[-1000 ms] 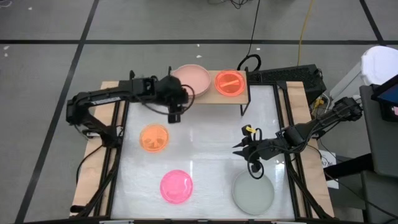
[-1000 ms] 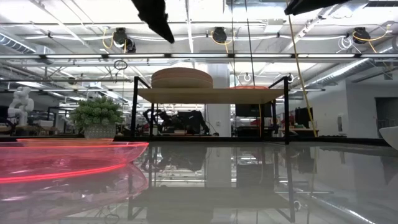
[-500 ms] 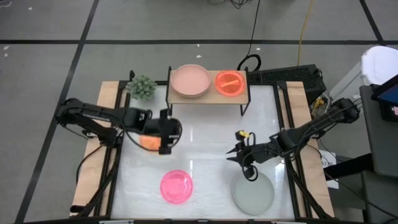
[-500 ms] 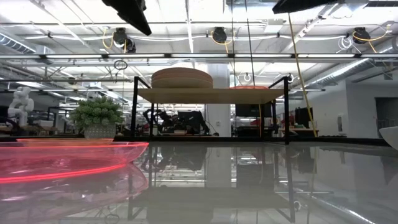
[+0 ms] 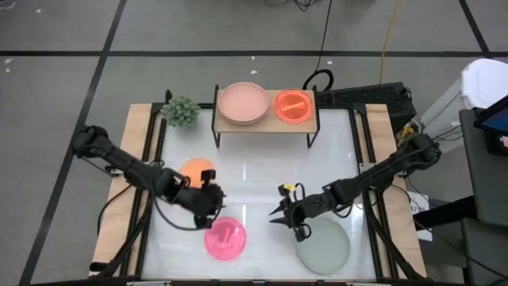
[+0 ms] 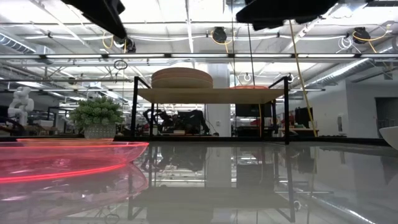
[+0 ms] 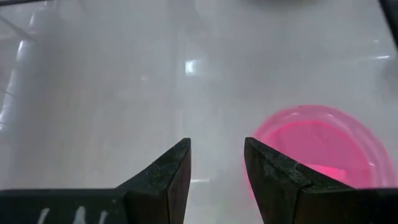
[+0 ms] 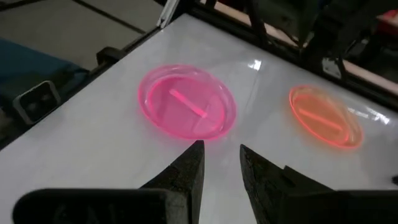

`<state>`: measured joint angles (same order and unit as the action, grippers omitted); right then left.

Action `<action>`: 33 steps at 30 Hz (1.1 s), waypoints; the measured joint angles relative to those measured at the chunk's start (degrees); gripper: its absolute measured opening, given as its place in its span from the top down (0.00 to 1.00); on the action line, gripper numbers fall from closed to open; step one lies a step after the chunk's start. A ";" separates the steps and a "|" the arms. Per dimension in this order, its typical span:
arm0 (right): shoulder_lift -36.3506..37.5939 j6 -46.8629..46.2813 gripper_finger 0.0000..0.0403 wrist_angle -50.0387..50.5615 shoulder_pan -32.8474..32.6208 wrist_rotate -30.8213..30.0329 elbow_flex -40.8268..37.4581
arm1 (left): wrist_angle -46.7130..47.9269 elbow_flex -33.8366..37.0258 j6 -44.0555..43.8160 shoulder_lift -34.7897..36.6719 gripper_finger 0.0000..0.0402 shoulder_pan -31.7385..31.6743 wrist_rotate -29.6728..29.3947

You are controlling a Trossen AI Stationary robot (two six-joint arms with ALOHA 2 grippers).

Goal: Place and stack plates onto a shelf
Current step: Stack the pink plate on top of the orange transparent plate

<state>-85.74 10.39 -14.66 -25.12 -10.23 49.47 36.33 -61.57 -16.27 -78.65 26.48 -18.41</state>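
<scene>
On the shelf (image 5: 266,123) at the table's far edge rest a stack of dusty pink plates (image 5: 243,103) and an orange plate (image 5: 294,105). On the white table lie an orange plate (image 5: 193,167), a magenta plate (image 5: 225,238) and a grey-green plate (image 5: 324,245). My left gripper (image 5: 214,203) hovers open just beyond the magenta plate's far rim, with only bare table between its fingers (image 7: 216,162). My right gripper (image 5: 275,216) is open, between the magenta and grey-green plates, pointing at the magenta plate (image 8: 186,111).
A small potted plant (image 5: 181,111) stands on the white table top just left of the shelf. Black frame rails run along the left and right sides. My left arm passes over part of the orange plate on the table. The table's middle (image 5: 254,179) is bare.
My left gripper has swung from the shelf's pink plates toward the table's near edge and down, passing over the orange plate on the table, and now hovers by the magenta plate. My right gripper has gone down and toward the table's left, nearer the magenta plate. No plate has moved.
</scene>
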 joint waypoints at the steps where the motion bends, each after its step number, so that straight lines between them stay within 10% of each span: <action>1: -1.32 0.66 0.78 -2.13 0.01 0.01 0.00 | -0.64 0.46 -0.82 0.00 0.61 1.18 -0.59; 33: -33.09 21.37 0.75 6.19 -0.43 7.43 24.13 | -6.67 14.90 -26.99 -0.02 0.61 25.80 -7.19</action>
<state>-118.82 31.76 -8.47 -25.56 -2.80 73.60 29.66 -46.67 -43.26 -78.67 52.28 -25.61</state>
